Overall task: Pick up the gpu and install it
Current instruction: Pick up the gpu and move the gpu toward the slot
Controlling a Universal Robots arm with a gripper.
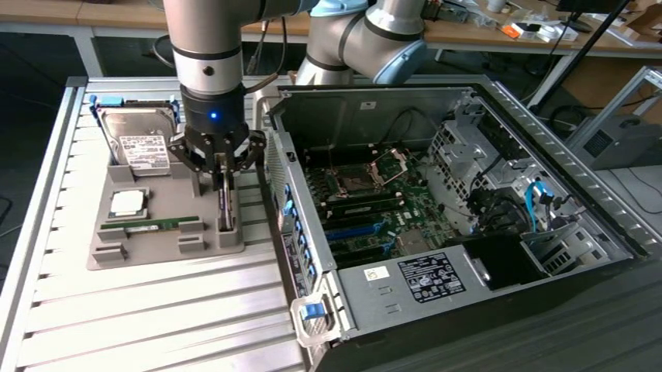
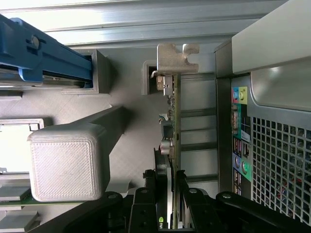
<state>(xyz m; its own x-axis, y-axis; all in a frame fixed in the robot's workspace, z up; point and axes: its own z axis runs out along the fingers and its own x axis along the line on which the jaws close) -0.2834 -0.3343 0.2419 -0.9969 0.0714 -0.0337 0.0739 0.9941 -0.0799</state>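
The gpu [image 1: 226,208] is a thin green card standing on edge in a slot at the exterior view's right side of the grey holder [image 1: 155,252]. My gripper [image 1: 222,180] reaches straight down onto its upper edge. In the wrist view the gpu [image 2: 174,121] appears edge-on, with its silver bracket [image 2: 177,56] at the far end. My gripper [image 2: 169,196] has its black fingers [image 2: 146,206] pressed against both faces of the card, shut on it. The card's lower edge still sits among the holder's grey blocks.
The holder also carries a silver hard drive [image 1: 139,139], a square processor [image 1: 129,203] and a narrow RAM stick [image 1: 150,225]. Just to the exterior view's right lies the open computer case [image 1: 466,256] with its motherboard [image 1: 362,194] exposed. The case's rear panel [image 2: 272,145] stands close beside the card.
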